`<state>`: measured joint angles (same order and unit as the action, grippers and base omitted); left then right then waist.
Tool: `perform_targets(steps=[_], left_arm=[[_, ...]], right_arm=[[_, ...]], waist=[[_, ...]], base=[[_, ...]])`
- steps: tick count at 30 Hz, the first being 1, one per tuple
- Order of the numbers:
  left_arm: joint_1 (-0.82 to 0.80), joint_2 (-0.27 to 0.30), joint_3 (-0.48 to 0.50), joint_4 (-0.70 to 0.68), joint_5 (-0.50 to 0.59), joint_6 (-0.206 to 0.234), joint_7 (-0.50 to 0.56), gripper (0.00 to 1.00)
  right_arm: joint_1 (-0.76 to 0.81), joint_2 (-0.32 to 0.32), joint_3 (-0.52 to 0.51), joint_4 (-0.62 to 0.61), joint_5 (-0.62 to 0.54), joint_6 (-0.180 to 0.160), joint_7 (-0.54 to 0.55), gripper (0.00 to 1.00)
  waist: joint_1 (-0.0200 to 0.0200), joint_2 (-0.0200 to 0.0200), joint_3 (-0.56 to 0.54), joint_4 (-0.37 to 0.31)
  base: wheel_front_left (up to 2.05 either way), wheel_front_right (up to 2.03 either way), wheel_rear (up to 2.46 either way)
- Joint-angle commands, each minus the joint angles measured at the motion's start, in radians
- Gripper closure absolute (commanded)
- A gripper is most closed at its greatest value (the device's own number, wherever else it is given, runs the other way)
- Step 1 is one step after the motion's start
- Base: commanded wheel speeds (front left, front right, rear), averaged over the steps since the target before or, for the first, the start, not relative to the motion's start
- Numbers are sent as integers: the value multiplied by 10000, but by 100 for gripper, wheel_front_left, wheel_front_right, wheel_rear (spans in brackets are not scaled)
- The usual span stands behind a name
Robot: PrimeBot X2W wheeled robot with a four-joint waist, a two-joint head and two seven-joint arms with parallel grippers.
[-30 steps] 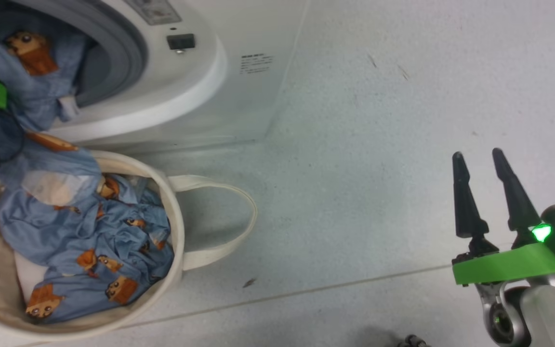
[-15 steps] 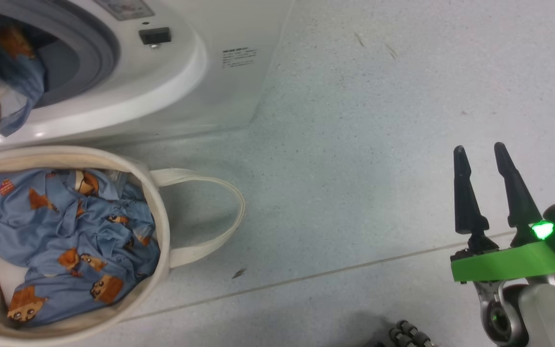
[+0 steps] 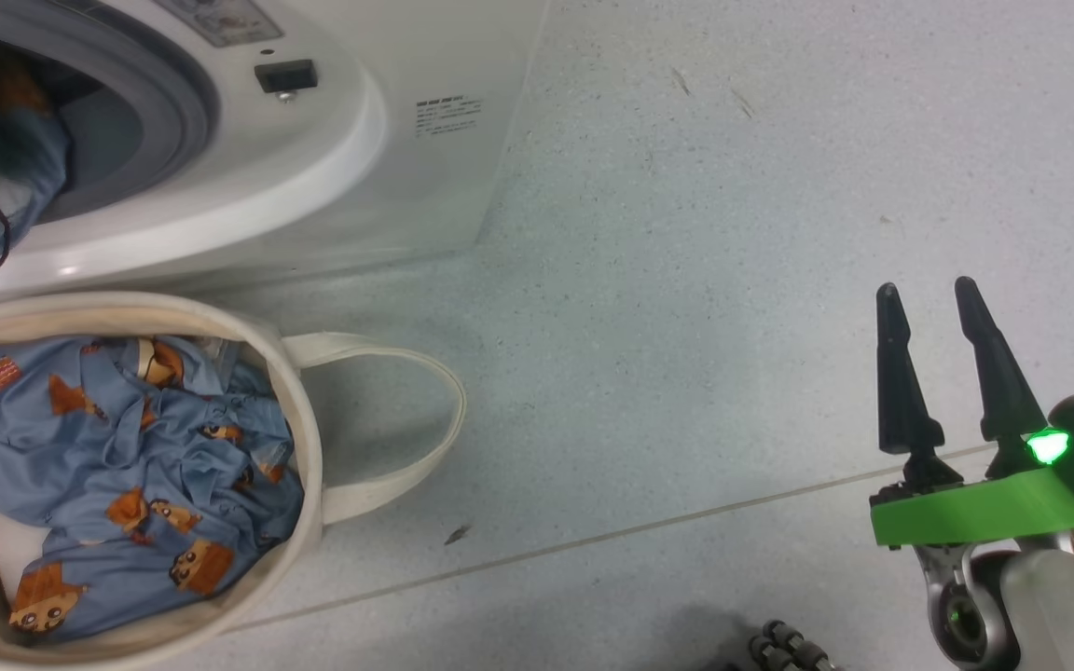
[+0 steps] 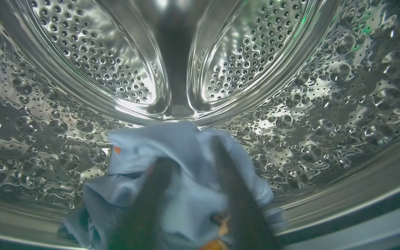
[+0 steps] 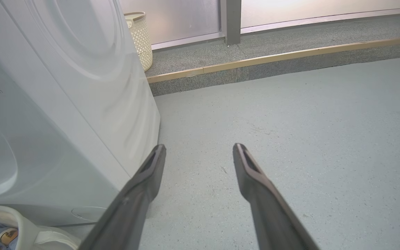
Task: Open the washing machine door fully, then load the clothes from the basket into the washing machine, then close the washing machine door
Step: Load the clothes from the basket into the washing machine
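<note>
Inside the drum, left gripper (image 4: 189, 152) has its two fingers standing apart with a piece of the blue clothes (image 4: 175, 139) bunched between and over them. View is blurred, so I can't tell whether it's pinched or let go. Cloth sits low at the front of the steel drum (image 4: 325, 104), just past the lip, not deep. Head view has blue cloth at the mouth of the washing machine (image 3: 341, 140), inside the grey rubber ring (image 3: 197, 102). Mouth is uncovered, so I read the door step as done and we're mid-load, dropping off one piece. Basket (image 3: 311, 438) sits on the floor (image 3: 686, 280) right in front of the machine with a good pile of the printed clothes inside, so more trips needed. Right gripper (image 3: 926, 287) is parked well off to the side over bare floor, fingers spread, holding nothing. Next move as I see it: get the left fingers fully clear of the fabric, back the arm straight out without dragging cloth over the lip, then go down into the basket for the next grab. Risk is fabric snagging on a fingertip on the way out. Door close comes last.
</note>
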<state>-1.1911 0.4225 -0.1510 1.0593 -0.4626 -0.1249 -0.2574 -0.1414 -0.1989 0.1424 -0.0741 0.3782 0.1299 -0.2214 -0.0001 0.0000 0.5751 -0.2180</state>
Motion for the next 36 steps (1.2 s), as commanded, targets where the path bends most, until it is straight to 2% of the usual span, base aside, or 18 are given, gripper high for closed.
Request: perform_targets(steps=[1,8,13,18,25,36], left_arm=[[-286,595,128,-208,-72,-57,-43,0],[-82,495,-473,154,-457,-57,-43,0],[471,354,-592,-109,-712,-57,-43,0],[1403,136,-432,-935,-753,-57,-43,0],[3814,-206,82,-3191,-404,-57,-43,0],[6171,-632,-329,-4312,-590,-57,-43,0]], right_arm=[[21,-155,132,-265,-53,8,-55,0],[-131,-82,320,-37,50,8,-89,0],[-285,-85,431,260,189,8,-161,0],[-528,-84,704,649,376,8,-235,0],[-736,-119,1218,1401,786,8,-344,0],[-722,-297,1699,2014,1252,8,-399,0]], waist=[[1,0,-3,4],[1,0,-244,62],[1,0,-624,276],[1,0,-1157,603],[1,0,-2183,1120],[1,0,-3547,1867]], base=[[0,0,0],[0,0,0],[0,0,0],[0,0,0],[0,0,0],[0,0,0]])
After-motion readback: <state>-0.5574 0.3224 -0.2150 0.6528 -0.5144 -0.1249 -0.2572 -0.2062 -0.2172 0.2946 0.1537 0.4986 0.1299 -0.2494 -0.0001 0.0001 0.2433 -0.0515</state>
